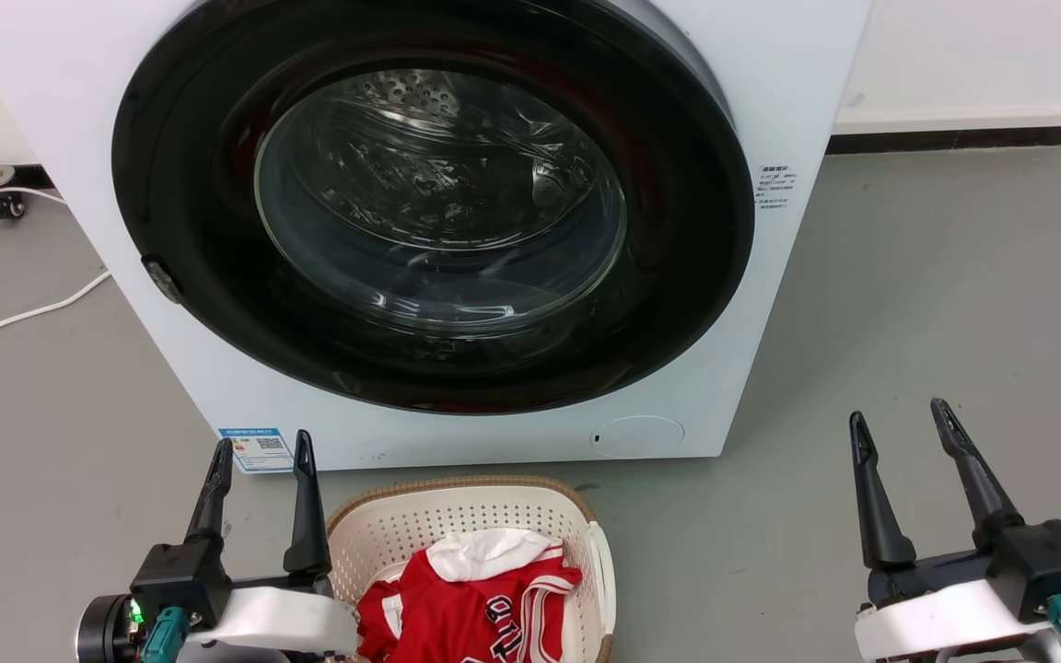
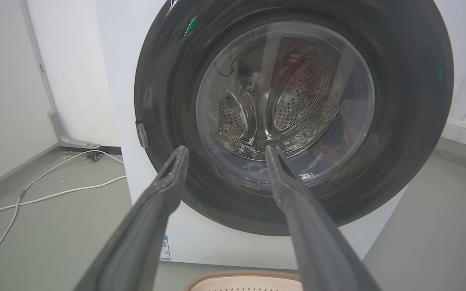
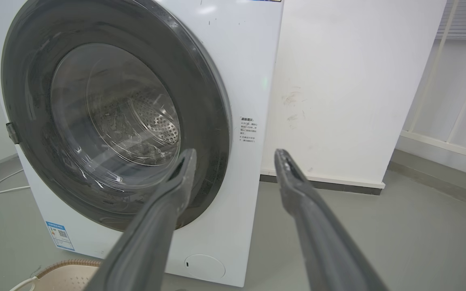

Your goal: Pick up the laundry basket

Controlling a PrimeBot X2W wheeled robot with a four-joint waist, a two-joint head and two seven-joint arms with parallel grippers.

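The laundry basket (image 1: 457, 520), cream-white and perforated with a brown woven rim, sits on the floor in front of the washing machine at the bottom centre of the head view. Red and white clothes (image 1: 471, 599) lie inside it. Its rim peeks in at the bottom of the left wrist view (image 2: 245, 281) and at the lower left of the right wrist view (image 3: 69, 270). My left gripper (image 1: 261, 447) is open, just left of the basket, touching nothing. My right gripper (image 1: 899, 414) is open too, well off to the basket's right, with nothing between its fingers.
A white front-loading washing machine (image 1: 770, 110) with a shut dark round door (image 1: 438, 203) stands right behind the basket. White cables (image 1: 15, 318) trail over the grey floor at the left. A white wall panel (image 3: 338, 101) rises to the machine's right.
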